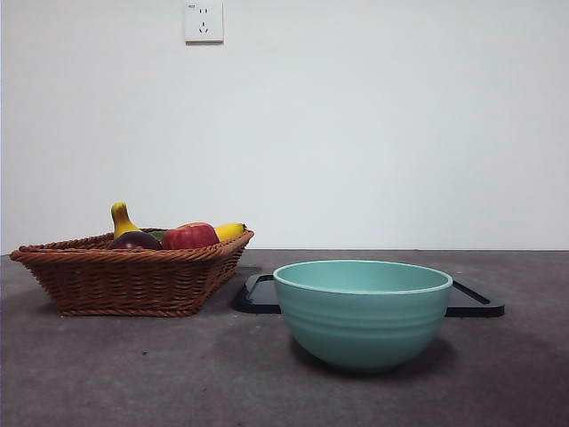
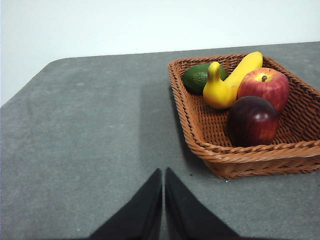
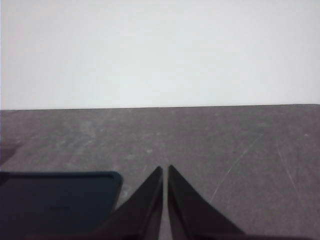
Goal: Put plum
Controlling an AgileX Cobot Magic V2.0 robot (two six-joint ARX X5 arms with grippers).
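Note:
The dark maroon plum [image 2: 253, 121] lies in the wicker basket [image 2: 240, 155], at its near end beside the red apple [image 2: 265, 87]. From the front the plum [image 1: 135, 240] just peeks over the basket [image 1: 124, 280] rim on the table's left. My left gripper [image 2: 163, 174] is shut with nothing in it, over bare table a short way from the basket. Over the grey table, beside a corner of the black tray [image 3: 55, 200], my right gripper [image 3: 165, 171] is shut and holds nothing. Neither arm shows in the front view.
A yellow banana [image 2: 230, 82] and a green avocado [image 2: 199, 77] share the basket with the apple [image 1: 189, 237]. A teal bowl [image 1: 362, 311] stands in front at centre right, with the black tray [image 1: 476, 301] behind it. A white wall backs the table.

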